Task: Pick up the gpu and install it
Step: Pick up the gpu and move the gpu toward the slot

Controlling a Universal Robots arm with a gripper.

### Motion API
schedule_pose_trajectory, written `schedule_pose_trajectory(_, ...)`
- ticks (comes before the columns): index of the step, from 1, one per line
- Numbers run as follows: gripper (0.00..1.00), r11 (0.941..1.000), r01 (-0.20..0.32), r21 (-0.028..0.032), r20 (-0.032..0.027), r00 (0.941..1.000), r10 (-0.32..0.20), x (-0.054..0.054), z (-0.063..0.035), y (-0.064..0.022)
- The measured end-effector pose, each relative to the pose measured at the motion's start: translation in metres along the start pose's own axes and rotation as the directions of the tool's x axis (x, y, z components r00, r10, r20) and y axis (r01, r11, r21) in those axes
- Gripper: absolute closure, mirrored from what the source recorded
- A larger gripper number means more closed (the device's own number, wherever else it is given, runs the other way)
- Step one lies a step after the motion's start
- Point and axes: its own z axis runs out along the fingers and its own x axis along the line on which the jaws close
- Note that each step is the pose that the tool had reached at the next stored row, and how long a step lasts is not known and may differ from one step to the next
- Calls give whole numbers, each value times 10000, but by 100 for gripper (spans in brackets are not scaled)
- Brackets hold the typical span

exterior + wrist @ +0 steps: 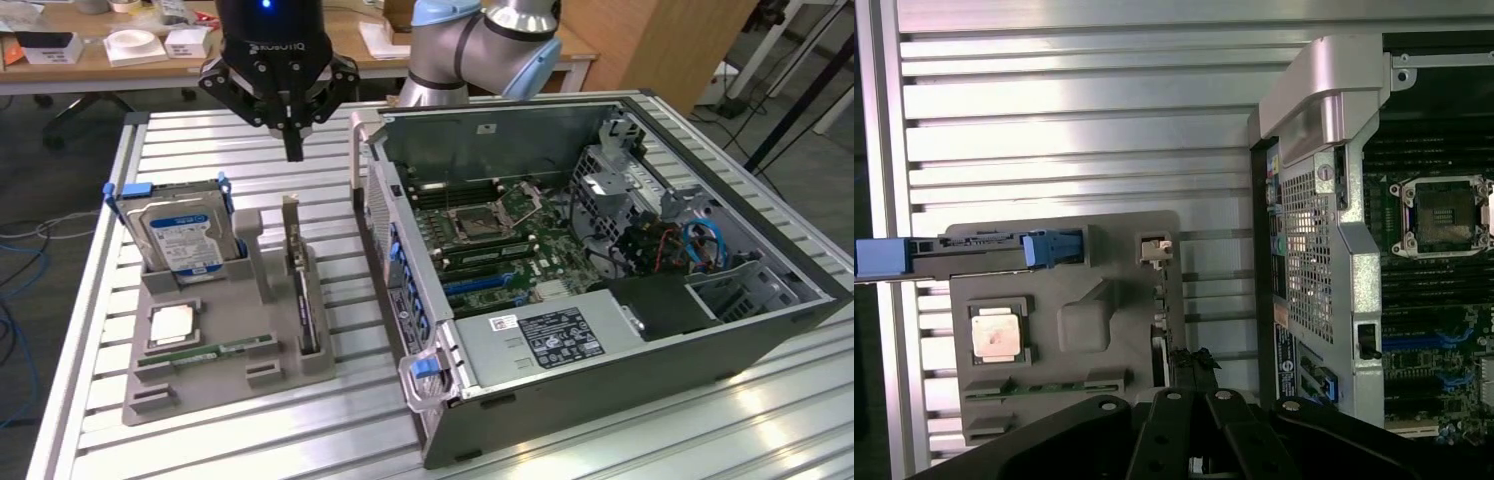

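Note:
The gpu point(306, 300) is a thin dark card standing on edge in a slot of the grey holder point(214, 385), its silvery bracket point(290, 222) at the far end. My gripper point(294, 150) hangs in the air above the gpu, on the near side of that bracket end, shut, with nothing between its fingers. In the wrist view the gpu point(1172, 345) runs edge-on from its bracket point(1153, 250) toward my gripper point(1190, 400). The open computer case point(601, 330) lies at the exterior view's right, its motherboard point(501, 245) exposed.
A silver hard drive point(180, 235) with a blue-white label stands in the holder, left of the gpu. A processor chip point(171, 322) and a green memory stick point(207, 350) lie in front. The slatted metal table point(667, 440) carries everything. Desks stand behind.

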Motion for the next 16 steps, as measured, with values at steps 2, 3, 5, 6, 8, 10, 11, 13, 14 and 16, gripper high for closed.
schedule_pose_trajectory(2,83,10000,0,0,2,10000,0,0,0,0)
schedule_pose_trajectory(3,83,10000,1,0,3,10000,-1,0,0,0)
schedule_pose_trajectory(5,77,10000,0,0,4,10000,0,0,-1,0)
schedule_pose_trajectory(6,71,10000,0,0,6,10000,0,0,0,0)
schedule_pose_trajectory(8,65,10000,0,-1,8,10000,0,0,0,0)
schedule_pose_trajectory(10,59,10000,0,0,10,10000,0,0,0,0)
schedule_pose_trajectory(11,53,10000,0,-1,11,10000,0,0,0,0)
schedule_pose_trajectory(13,53,10000,1,0,13,10000,-1,0,-1,0)
schedule_pose_trajectory(14,53,10000,0,-1,14,10000,0,0,0,0)
schedule_pose_trajectory(16,53,10000,0,-1,17,10000,0,0,0,0)
